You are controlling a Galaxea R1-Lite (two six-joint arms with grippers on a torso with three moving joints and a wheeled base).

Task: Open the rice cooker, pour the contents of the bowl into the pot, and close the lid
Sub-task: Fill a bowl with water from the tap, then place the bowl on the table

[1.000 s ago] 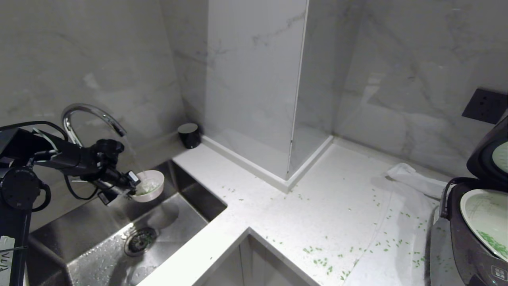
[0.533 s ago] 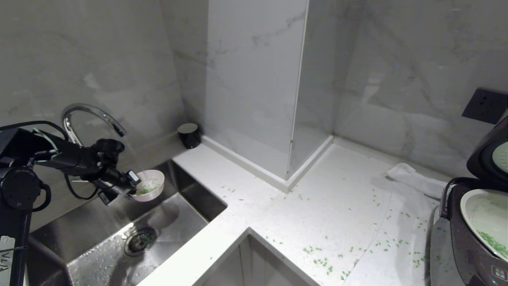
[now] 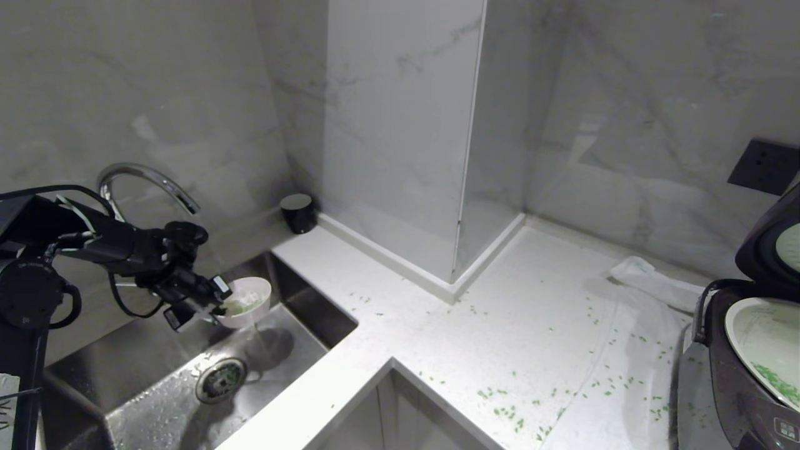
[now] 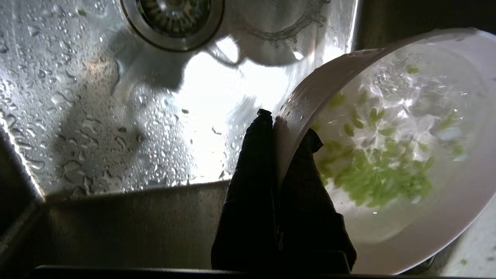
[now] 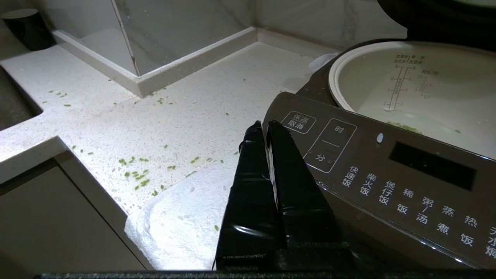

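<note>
Over the sink, my left gripper is shut on the near rim of the small pink bowl. One finger is inside the rim and one outside. The bowl holds water and the green chopped bits. The rice cooker stands at the far right with its lid raised. The pale pot inside has some green bits at its near side. My right gripper is shut and empty, beside the cooker's button panel and below the pot.
A curved faucet arches over the steel sink, whose drain is wet. A black cup stands in the counter's corner. Green bits lie scattered on the counter and on a white cloth next to the cooker.
My left gripper has carried the bowl right and slightly down, out from under the faucet's water stream. The right arm and the cooker have not moved.
</note>
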